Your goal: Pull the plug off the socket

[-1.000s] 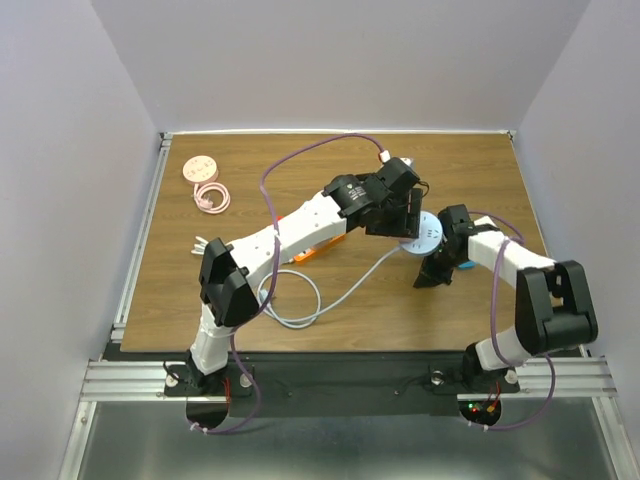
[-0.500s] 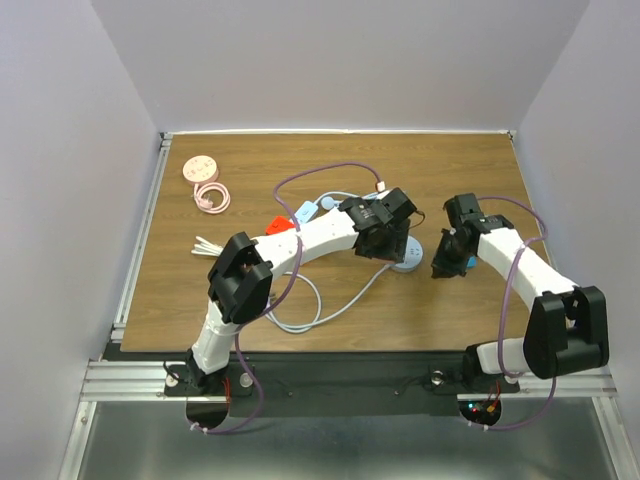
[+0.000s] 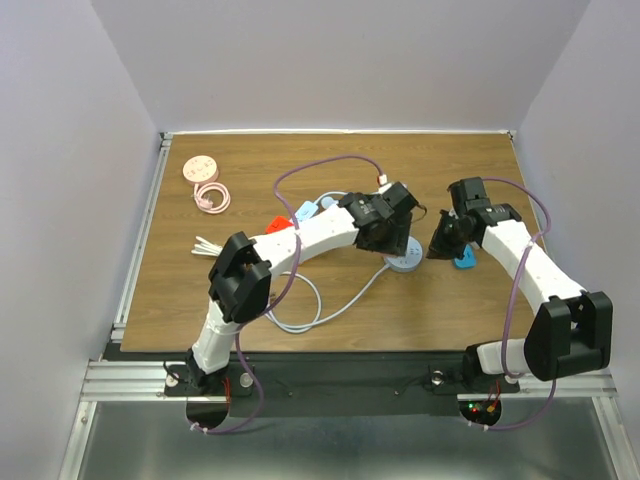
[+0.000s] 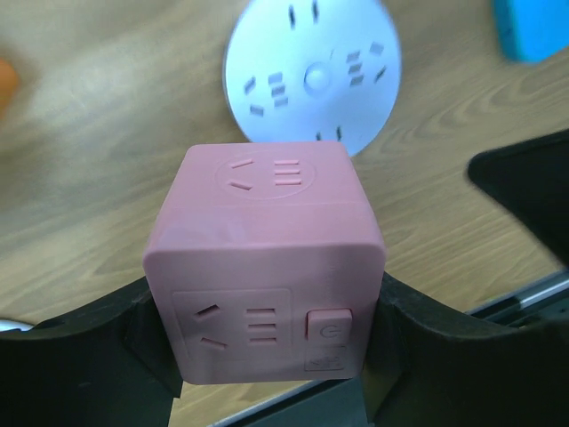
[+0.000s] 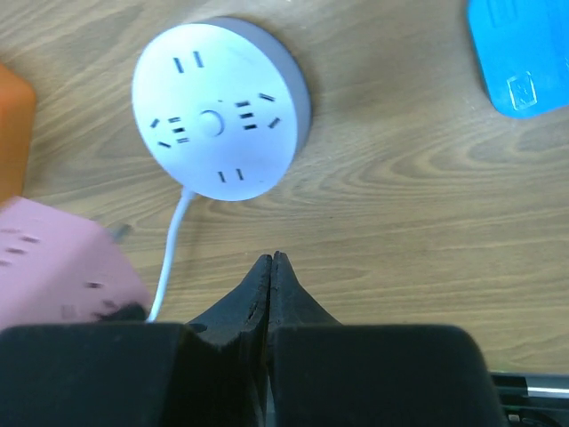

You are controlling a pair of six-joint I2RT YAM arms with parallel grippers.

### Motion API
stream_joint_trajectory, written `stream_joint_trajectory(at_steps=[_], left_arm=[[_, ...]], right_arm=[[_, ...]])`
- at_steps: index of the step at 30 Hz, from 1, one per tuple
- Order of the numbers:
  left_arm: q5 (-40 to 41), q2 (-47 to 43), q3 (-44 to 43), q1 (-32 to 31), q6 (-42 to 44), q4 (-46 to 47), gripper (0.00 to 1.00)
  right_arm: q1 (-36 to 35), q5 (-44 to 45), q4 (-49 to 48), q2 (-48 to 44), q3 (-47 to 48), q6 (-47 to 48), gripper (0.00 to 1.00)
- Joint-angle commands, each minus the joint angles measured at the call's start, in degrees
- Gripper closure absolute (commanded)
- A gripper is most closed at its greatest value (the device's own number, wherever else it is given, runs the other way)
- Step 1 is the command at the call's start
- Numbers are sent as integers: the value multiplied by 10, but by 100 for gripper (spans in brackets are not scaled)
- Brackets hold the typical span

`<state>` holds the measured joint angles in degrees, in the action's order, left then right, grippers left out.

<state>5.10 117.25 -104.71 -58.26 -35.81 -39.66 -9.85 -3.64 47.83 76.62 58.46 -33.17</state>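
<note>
Left claw (image 4: pixel 267 349) is clamped on both sides of the pink cube plug (image 4: pixel 267 258). It's a cube, so no real long axis; one outlet face and the button face point at the wrist camera. Right claw (image 5: pixel 269 274) is pinched closed with nothing in it.

The round white socket (image 5: pixel 220 107) lies flat on the desk (image 5: pixel 400 222), holes up. Only the right wrist view shows the cube apart from it and the white cord (image 5: pixel 174 238) coming off its edge. From the top view the cube is hidden. A blue block (image 5: pixel 524 58) sits nearby.

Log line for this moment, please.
left gripper: shut on pink cube adapter | right gripper: shut, empty | round white socket: all slots bare
</note>
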Motion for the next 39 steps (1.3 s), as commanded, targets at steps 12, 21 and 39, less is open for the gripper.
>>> stream_joint_trajectory(at_steps=[12, 21, 39], left_arm=[[94, -139, -55, 326, 96, 1, 100], [75, -61, -22, 515, 115, 58, 100], [-137, -80, -25, 244, 117, 172, 100]], right_arm=[[-3, -80, -41, 13, 41, 54, 100], [-3, -119, -51, 50, 62, 71, 100], [-3, 239, -1, -100, 73, -118, 100]])
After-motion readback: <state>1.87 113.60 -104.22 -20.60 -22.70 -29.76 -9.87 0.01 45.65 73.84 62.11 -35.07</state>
